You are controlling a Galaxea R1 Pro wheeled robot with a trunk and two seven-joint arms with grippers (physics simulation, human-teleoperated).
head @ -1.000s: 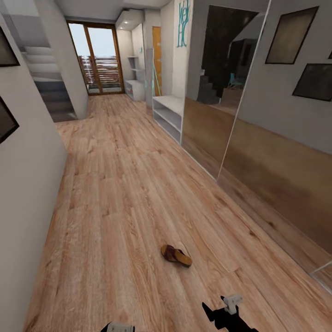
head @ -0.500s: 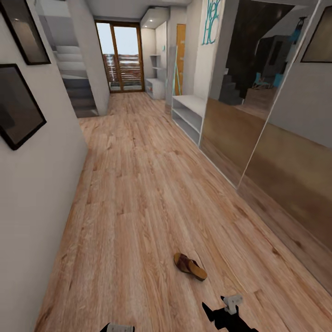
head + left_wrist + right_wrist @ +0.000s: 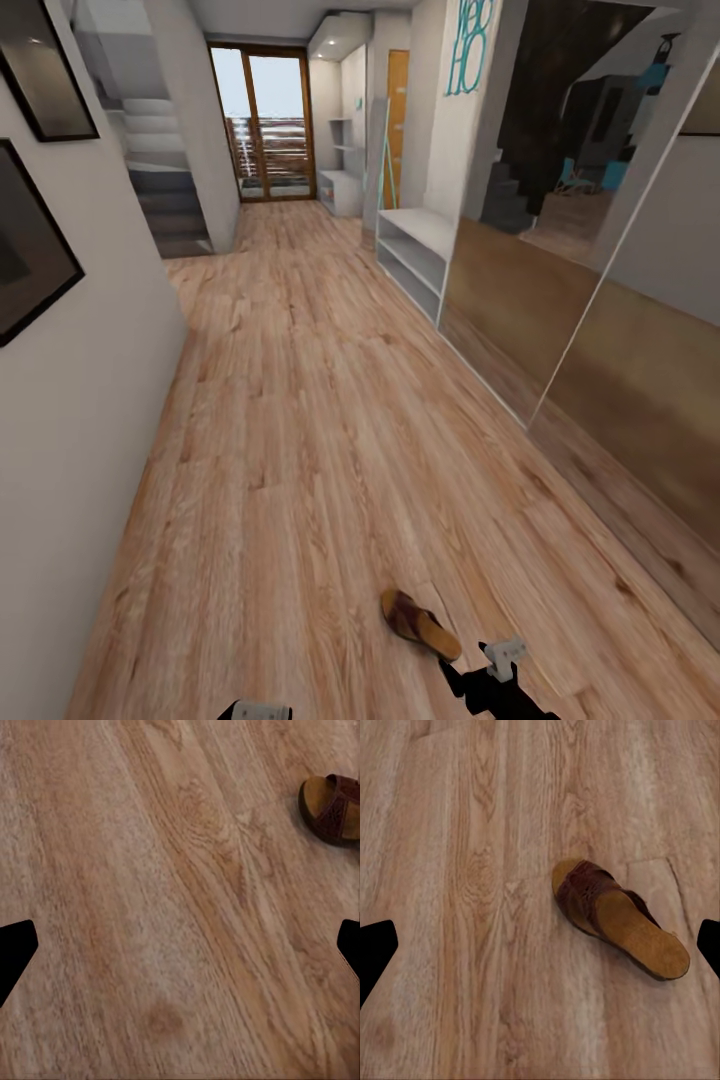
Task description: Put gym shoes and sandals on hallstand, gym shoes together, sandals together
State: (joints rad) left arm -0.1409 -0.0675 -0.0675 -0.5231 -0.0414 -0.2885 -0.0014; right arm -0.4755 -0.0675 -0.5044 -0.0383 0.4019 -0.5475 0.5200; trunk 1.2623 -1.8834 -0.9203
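Sandal point(image 3: 619, 924) flat on floor point(image 3: 300, 420), ungrasped | right gripper point(image 3: 497, 668) near, for pickup | both fingers spread wide, empty

One piece of lettering noted: large teal letters point(image 3: 467, 48) mounted on the pale wall panel point(image 3: 440, 130) on the corridor's right side, above the low white shelf unit point(image 3: 415, 255). The lower row reads "HO"; the upper row is cut by the picture's edge and cannot be read with certainty. No other text, label, brand or number is legible in any view.
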